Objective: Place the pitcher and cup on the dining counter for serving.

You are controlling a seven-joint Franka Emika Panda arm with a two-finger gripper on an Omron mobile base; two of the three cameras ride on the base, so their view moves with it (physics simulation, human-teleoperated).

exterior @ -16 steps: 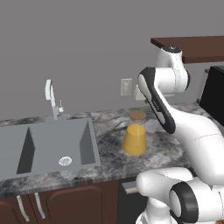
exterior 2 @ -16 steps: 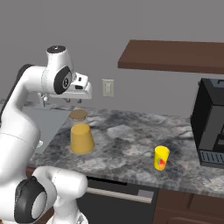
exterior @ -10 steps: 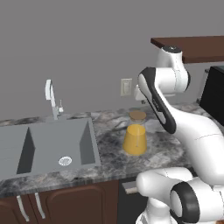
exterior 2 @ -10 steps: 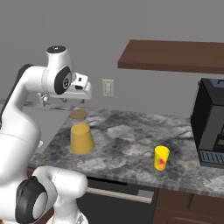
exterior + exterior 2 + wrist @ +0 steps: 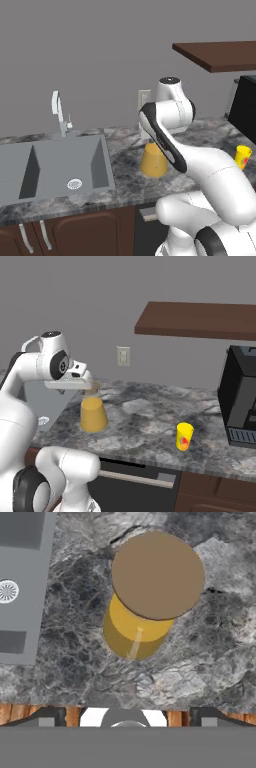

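The orange-yellow pitcher [image 5: 93, 415] stands upright on the marbled worktop [image 5: 145, 426], to the right of the sink. In the hand view I look straight down on its round brown lid [image 5: 158, 575] and cone body [image 5: 131, 634]. My gripper [image 5: 75, 383] hovers just above and beside the lid, open, with nothing between its fingertips [image 5: 47, 717]. My arm partly hides the pitcher [image 5: 154, 162] in the left base view. The small yellow cup [image 5: 184, 436] stands alone further right on the worktop, also seen as the cup [image 5: 243, 156]. The dining counter is out of view.
A grey sink [image 5: 45, 167] with a faucet [image 5: 59, 111] lies left of the pitcher. A black coffee machine [image 5: 241, 396] stands at the right end under a brown wall shelf [image 5: 200, 320]. A wall outlet [image 5: 123, 356] sits behind the worktop.
My arm has folded lower and the hand has come down from well above the pitcher to just over its lid. Pitcher and cup have not moved.
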